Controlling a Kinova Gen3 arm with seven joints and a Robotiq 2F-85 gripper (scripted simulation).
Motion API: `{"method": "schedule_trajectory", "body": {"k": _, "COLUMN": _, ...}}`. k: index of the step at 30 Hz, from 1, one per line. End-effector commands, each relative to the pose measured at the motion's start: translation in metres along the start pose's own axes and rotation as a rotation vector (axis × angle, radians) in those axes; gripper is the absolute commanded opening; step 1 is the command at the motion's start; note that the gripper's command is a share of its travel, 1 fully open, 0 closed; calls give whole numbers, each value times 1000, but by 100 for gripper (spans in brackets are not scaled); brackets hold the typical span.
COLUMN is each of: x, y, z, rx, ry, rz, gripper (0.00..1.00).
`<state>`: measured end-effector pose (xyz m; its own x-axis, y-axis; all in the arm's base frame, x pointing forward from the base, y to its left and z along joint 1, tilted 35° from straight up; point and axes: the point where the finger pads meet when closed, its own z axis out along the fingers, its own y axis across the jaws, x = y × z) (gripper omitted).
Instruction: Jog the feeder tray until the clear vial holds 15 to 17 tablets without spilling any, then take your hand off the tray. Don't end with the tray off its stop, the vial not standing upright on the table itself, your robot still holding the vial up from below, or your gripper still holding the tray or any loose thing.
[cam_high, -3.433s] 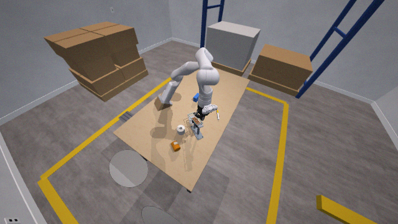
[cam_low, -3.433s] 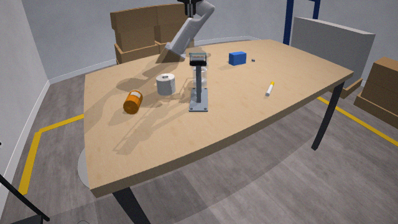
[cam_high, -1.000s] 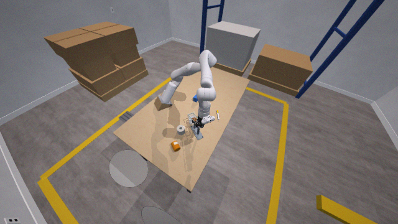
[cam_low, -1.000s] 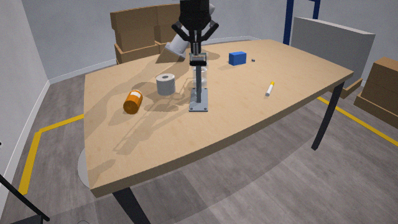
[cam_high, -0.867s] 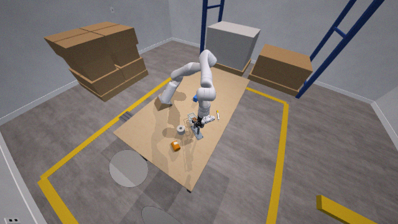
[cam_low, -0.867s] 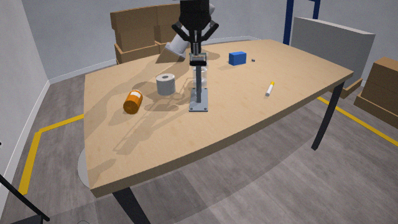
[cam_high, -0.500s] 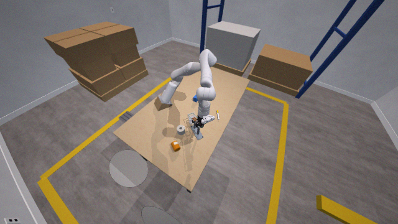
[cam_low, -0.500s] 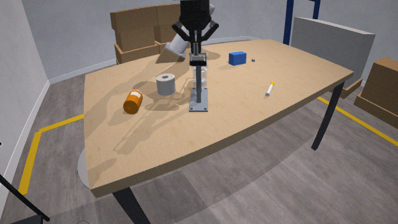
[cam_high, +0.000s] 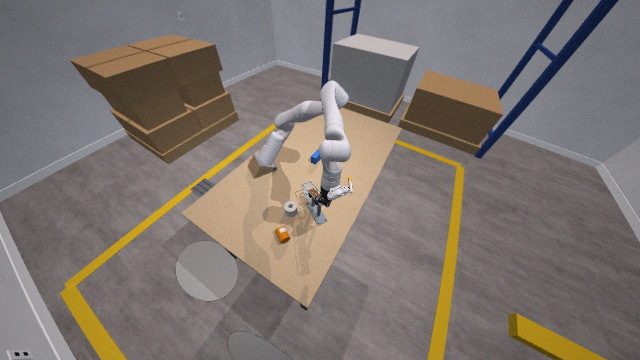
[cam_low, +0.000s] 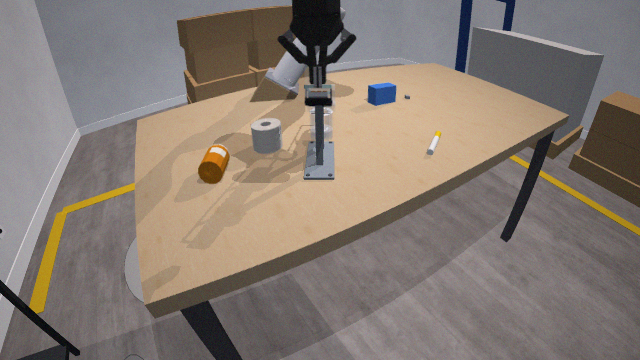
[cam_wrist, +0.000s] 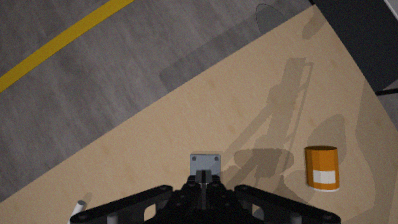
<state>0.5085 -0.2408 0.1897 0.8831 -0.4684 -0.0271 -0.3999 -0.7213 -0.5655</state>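
Note:
The feeder tray (cam_low: 318, 93) sits on top of a dark post with a grey base plate (cam_low: 319, 167) in the middle of the table. The clear vial (cam_low: 325, 125) stands upright on the table right behind the post, under the tray's end. I cannot tell how many tablets it holds. My gripper (cam_low: 318, 79) points straight down with its fingers shut together, the tips at the tray's top edge. In the wrist view the shut fingers (cam_wrist: 202, 181) stand over the base plate (cam_wrist: 205, 163); the tray and vial are hidden there. Nothing shows between the fingers.
An orange bottle (cam_low: 214, 163) lies on its side left of the stand, and shows in the wrist view (cam_wrist: 322, 168). A grey roll (cam_low: 266, 135) stands next to the stand. A blue block (cam_low: 382, 93) and a white marker (cam_low: 434, 142) lie to the right.

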Motion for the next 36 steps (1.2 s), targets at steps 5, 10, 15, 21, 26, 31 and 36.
{"method": "schedule_trajectory", "body": {"k": 5, "x": 5, "y": 1, "z": -1, "rx": 6, "ry": -6, "rz": 8, "gripper": 0}}
{"method": "schedule_trajectory", "body": {"k": 10, "x": 4, "y": 1, "z": 0, "rx": 7, "ry": -8, "rz": 11, "gripper": 0}}
{"method": "schedule_trajectory", "body": {"k": 15, "x": 1, "y": 1, "z": 1, "rx": 8, "ry": -10, "rz": 13, "gripper": 0}}
{"method": "schedule_trajectory", "body": {"k": 21, "x": -5, "y": 1, "z": 4, "rx": 8, "ry": -10, "rz": 13, "gripper": 0}}
{"method": "schedule_trajectory", "body": {"k": 26, "x": -16, "y": -1, "z": 6, "rx": 8, "ry": -5, "rz": 10, "gripper": 0}}
{"method": "schedule_trajectory", "body": {"k": 31, "x": -20, "y": 1, "z": 10, "rx": 8, "ry": -9, "rz": 13, "gripper": 0}}
{"method": "schedule_trajectory", "body": {"k": 36, "x": -21, "y": 1, "z": 10, "rx": 8, "ry": -9, "rz": 13, "gripper": 0}}
